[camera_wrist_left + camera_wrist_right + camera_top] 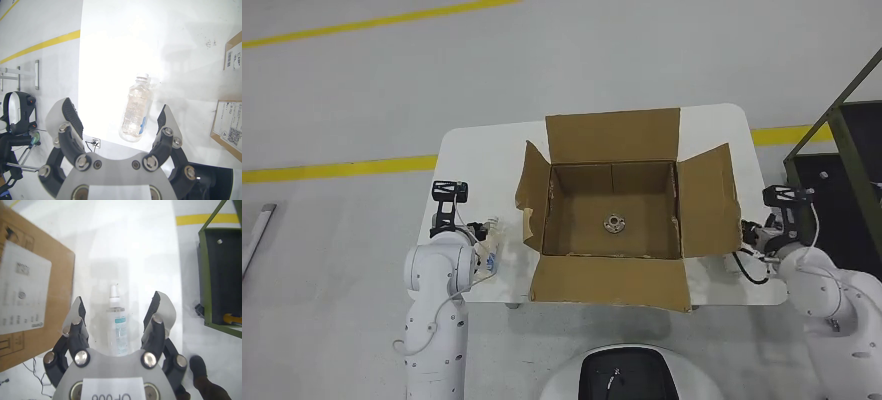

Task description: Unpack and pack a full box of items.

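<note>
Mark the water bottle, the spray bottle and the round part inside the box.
water bottle (135, 111), left wrist view, mid body.
spray bottle (118, 330), right wrist view, labelled body.
round part (614, 222), top view, its middle.

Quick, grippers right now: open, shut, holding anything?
Left gripper: open, empty; the clear bottle lies free.
Right gripper: open, empty; the spray bottle lies free.

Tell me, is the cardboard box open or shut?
Open. The cardboard box has all four flaps spread outward, and the top view shows its floor with one small round object.
</note>
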